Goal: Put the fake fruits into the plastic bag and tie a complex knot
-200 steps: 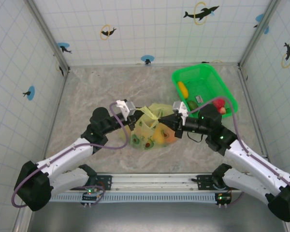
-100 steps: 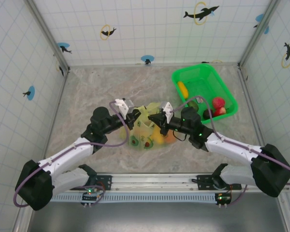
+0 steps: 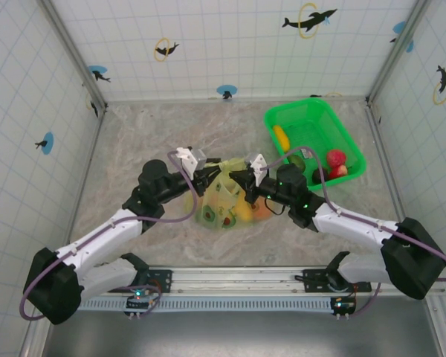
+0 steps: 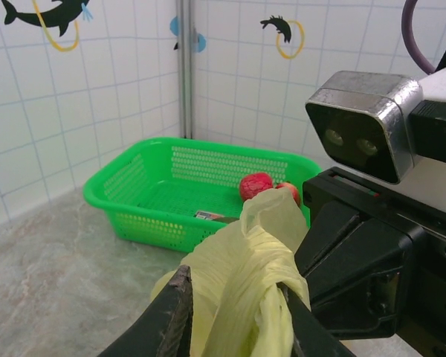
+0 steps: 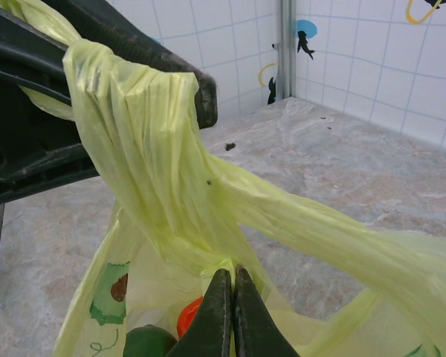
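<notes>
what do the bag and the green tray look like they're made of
plastic bag: apparently thin plastic film. It is pale yellow and semi-translucent with a soft sheen, and it gathers into fine creases where it is bunched.
green tray: looks like rigid moulded plastic. It is bright and slightly glossy, with a smooth rolled rim and walls perforated in a regular grid.

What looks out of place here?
A yellow fruit and red fruits lie in the green tray, not in the bag. That looks odd, because the right fingers pinch a bag handle, as if for tying.
</notes>
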Action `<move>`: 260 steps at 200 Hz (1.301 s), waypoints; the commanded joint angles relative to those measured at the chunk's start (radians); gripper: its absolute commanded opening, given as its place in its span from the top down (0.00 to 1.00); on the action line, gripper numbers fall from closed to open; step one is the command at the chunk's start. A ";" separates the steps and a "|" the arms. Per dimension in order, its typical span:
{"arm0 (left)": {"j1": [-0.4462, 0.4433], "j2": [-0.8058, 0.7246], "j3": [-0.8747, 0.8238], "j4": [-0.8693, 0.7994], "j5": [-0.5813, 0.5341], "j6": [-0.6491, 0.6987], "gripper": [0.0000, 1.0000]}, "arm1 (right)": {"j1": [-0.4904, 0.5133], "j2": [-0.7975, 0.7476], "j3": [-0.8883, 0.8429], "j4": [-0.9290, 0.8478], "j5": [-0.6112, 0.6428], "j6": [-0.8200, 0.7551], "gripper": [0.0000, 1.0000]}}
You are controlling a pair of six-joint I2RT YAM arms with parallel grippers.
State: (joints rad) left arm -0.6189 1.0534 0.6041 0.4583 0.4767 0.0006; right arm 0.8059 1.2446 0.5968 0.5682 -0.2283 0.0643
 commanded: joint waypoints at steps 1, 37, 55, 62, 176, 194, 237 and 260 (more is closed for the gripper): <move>0.005 -0.025 0.034 -0.048 -0.015 0.028 0.72 | 0.002 -0.016 0.011 0.025 0.010 0.000 1.00; 0.005 -0.055 0.031 -0.102 -0.027 0.067 0.72 | -0.002 -0.031 0.004 0.021 0.010 -0.009 1.00; 0.005 -0.065 0.035 -0.117 -0.029 0.081 0.70 | -0.004 -0.034 0.003 0.021 0.004 -0.009 1.00; 0.005 -0.067 0.037 -0.123 -0.030 0.084 0.70 | -0.005 -0.034 0.005 0.020 0.001 -0.008 1.00; 0.005 -0.094 0.040 -0.157 -0.022 0.123 0.70 | -0.034 -0.027 0.021 0.004 -0.020 0.001 1.00; 0.005 -0.089 0.043 -0.167 -0.002 0.130 0.69 | -0.036 -0.022 0.026 0.005 -0.025 0.003 1.00; 0.005 -0.052 0.070 -0.163 0.066 0.128 0.65 | -0.034 -0.002 0.045 0.003 -0.037 0.008 1.00; 0.005 -0.027 0.091 -0.164 0.076 0.128 0.62 | -0.035 0.003 0.048 0.002 -0.040 0.009 1.00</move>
State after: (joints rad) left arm -0.6189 1.0046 0.6498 0.2962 0.5083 0.1074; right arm 0.7723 1.2343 0.5976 0.5640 -0.2584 0.0650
